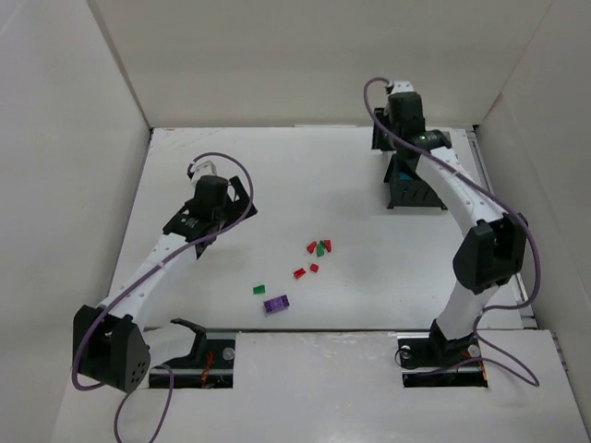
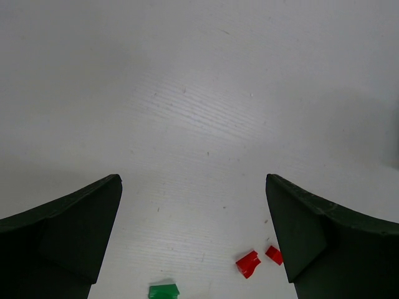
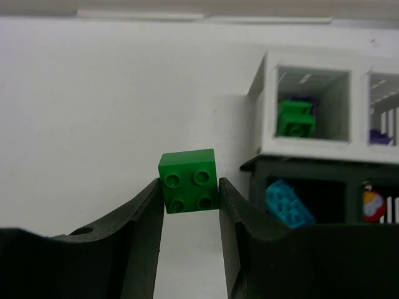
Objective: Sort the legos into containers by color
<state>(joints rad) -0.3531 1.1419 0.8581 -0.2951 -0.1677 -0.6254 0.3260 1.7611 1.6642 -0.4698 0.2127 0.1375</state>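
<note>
Right gripper (image 3: 190, 194) was closed on green brick (image 3: 187, 177), just left of containers (image 3: 310, 149), far right | brick judged light, rigid, slick; opposite flat sides are best hold | left gripper (image 2: 193, 237) gaped wide, empty, near loose legos (image 1: 314, 251) mid-table

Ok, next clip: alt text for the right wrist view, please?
The right pincer grips a green brick with four studs. Behind it to the right stand joined bins: a white bin holding a second green brick and, lower in the picture, a black bin holding a blue brick.
</note>
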